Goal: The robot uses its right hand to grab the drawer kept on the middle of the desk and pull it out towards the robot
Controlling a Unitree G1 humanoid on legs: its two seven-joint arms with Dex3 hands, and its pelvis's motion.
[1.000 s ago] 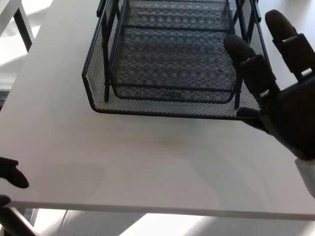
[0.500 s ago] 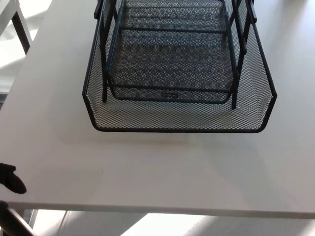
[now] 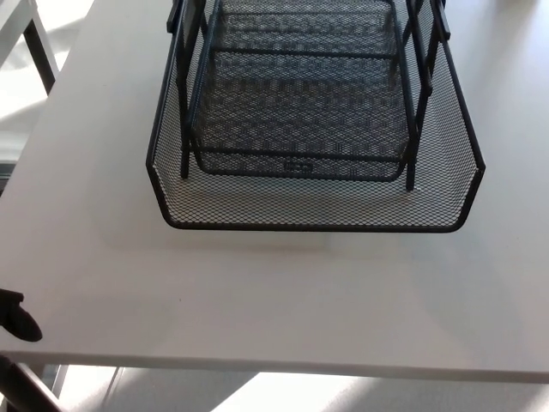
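A black wire-mesh drawer (image 3: 313, 210) stands on the white desk (image 3: 274, 300), its lower tray drawn out toward me past the upper tray and the black frame posts. Its front rim lies across the middle of the head view. My right hand is out of the picture. Of my left hand (image 3: 15, 316) only a small black tip shows at the lower left edge, beside the desk's front corner and far from the drawer; its fingers cannot be made out.
The desk's front edge runs along the bottom of the view, with bright floor below it. A white table leg and dark frame (image 3: 39, 47) stand at the upper left, beyond the desk's left edge.
My right hand, open beside the drawer's right front corner a second ago, has left the view. The drawer stays drawn out. The picture has shifted slightly.
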